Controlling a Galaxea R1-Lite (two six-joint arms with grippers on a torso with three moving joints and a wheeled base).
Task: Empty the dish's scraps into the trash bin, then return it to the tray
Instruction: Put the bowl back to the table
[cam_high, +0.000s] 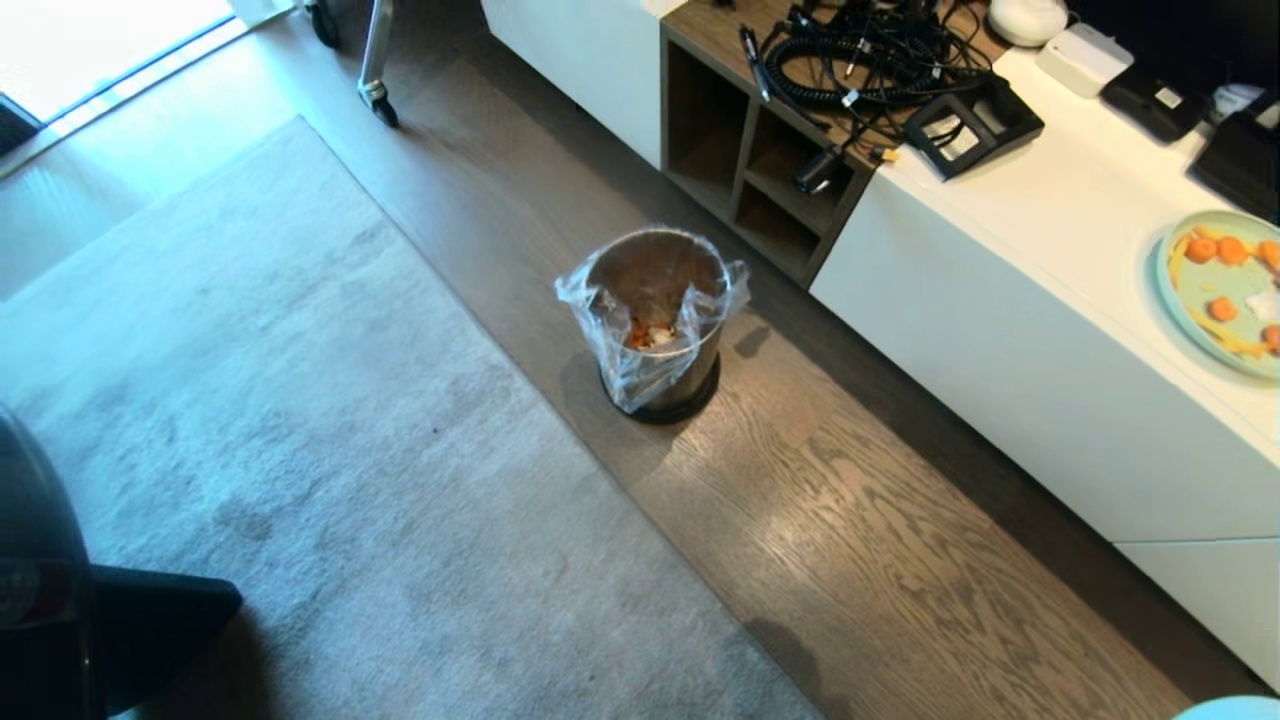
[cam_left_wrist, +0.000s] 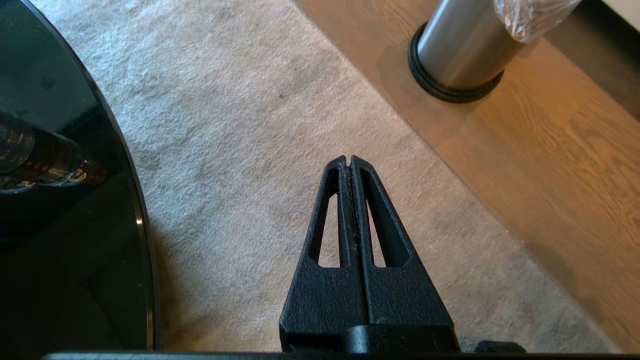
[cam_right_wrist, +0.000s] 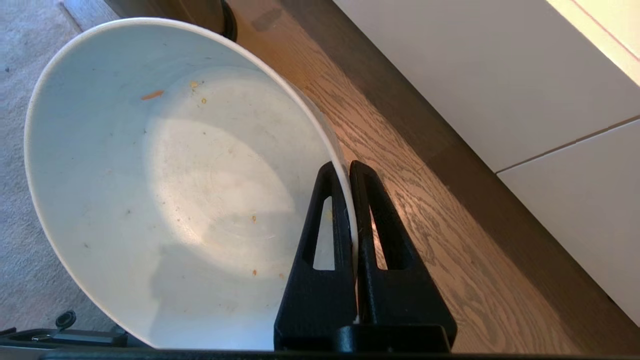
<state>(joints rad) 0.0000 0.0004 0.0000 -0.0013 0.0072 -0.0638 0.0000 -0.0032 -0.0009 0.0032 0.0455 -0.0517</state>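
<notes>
White, glossy, deep-sided bowl (cam_right_wrist: 165, 190), emptied, held above the wooden floor (cam_right_wrist: 425, 210).

The right gripper (cam_right_wrist: 351, 170) has its fingers clamped on the bowl's rim; only crumbs remain inside. Orange and pale scraps (cam_high: 650, 335) lie in the brushed-metal, bag-lined trash bin (cam_high: 660, 320). The left gripper (cam_left_wrist: 348, 161), fingers together, is idle. Emptying appears done; the return remains, with no tray in view.
</notes>
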